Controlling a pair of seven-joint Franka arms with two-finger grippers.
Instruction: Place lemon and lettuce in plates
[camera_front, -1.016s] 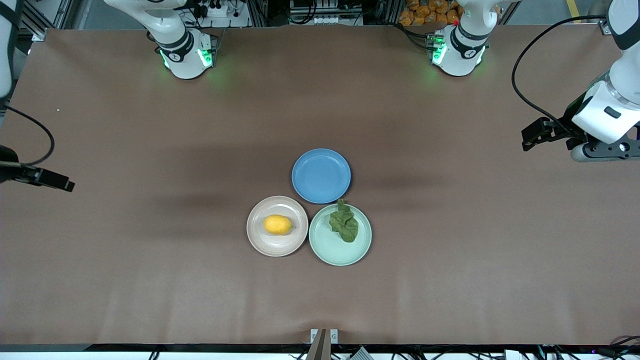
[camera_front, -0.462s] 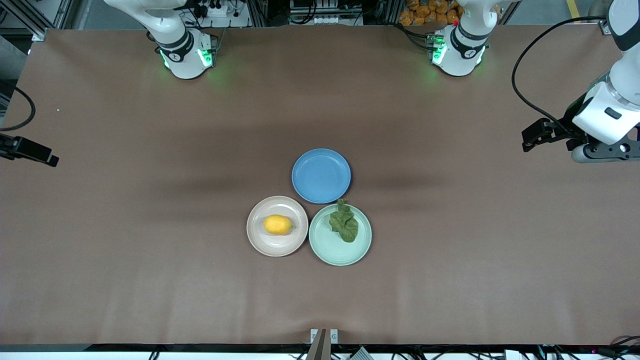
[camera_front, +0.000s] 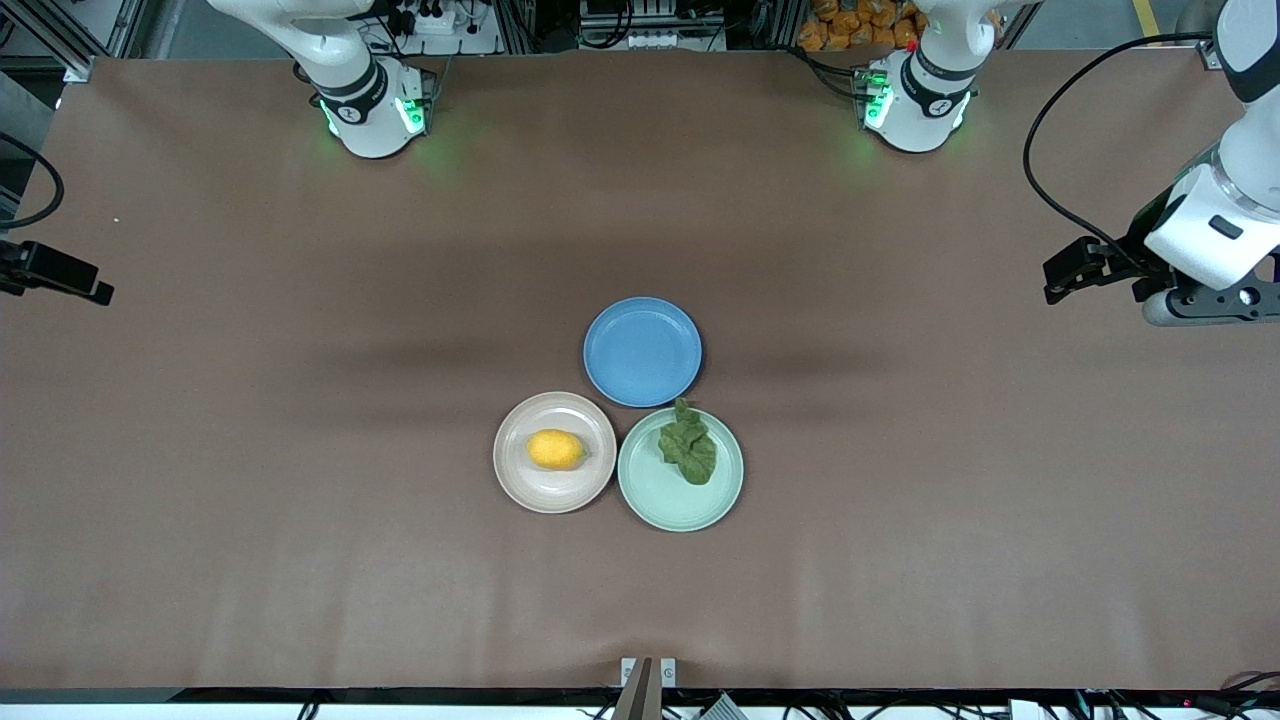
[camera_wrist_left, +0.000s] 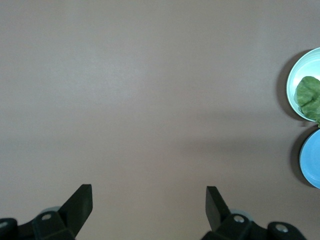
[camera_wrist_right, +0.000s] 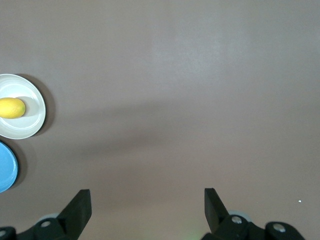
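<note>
- Brown matting covers the table (camera_front: 300, 520) in my front view; on it I see the lemon (camera_front: 555, 449) lying in the pinkish-beige plate (camera_front: 520, 485) and the lettuce (camera_front: 688, 447) in the mint green plate (camera_front: 670, 505), its tip over the rim toward the blue plate (camera_front: 642, 351), which sits farther from the camera and close to both.
- From the same view, the left gripper (camera_front: 1062, 283) hangs over the left arm's end of the table, and the right gripper (camera_front: 95, 290) over the right arm's end, both well apart from the plates.
- My left wrist view shows the left gripper (camera_wrist_left: 149, 200) spread wide with nothing between its fingers (camera_wrist_left: 80, 202), over bare mat.
- My right wrist view shows the right gripper (camera_wrist_right: 147, 200) likewise released and empty.
</note>
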